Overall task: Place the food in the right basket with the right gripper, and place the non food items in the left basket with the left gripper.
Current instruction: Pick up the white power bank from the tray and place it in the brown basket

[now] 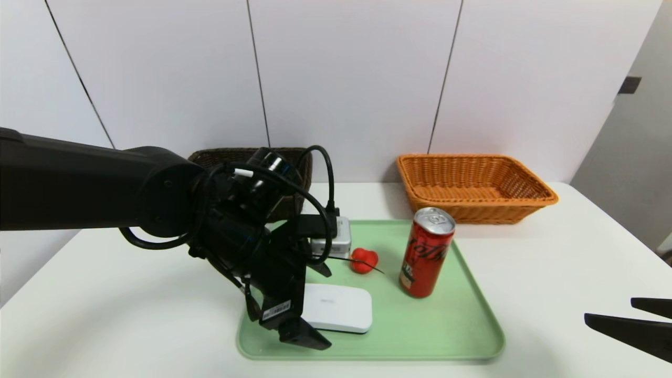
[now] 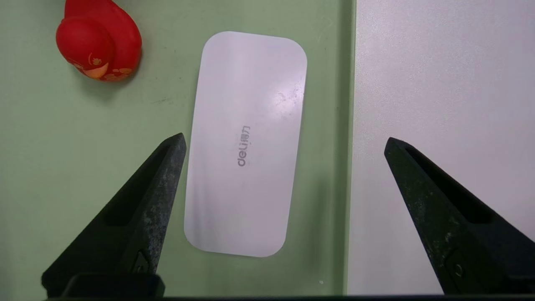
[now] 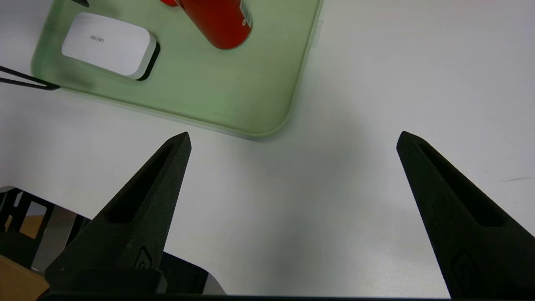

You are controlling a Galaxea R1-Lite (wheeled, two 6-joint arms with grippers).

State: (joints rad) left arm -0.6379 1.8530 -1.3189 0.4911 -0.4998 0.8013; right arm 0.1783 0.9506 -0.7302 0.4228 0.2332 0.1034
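The food, a tall red can (image 1: 426, 252), stands upright on the green tray (image 1: 451, 325). A small red duck (image 1: 364, 260) sits near the tray's middle, and a flat white box (image 1: 344, 310) lies near the tray's front left. My left gripper (image 1: 326, 310) hangs open above the box and touches nothing. In the left wrist view its gripper (image 2: 284, 138) has one fingertip (image 2: 177, 144) beside the box (image 2: 246, 142) and the other over the bare table. My right gripper (image 1: 609, 308) stays open and empty over the table at the front right.
The dark brown left basket (image 1: 247, 155) stands behind my left arm, partly hidden by it. The orange right basket (image 1: 475, 186) stands behind the tray's right end. The duck (image 2: 98, 42) lies off to one side of the left fingers. The table edge runs near the right gripper (image 3: 293, 133).
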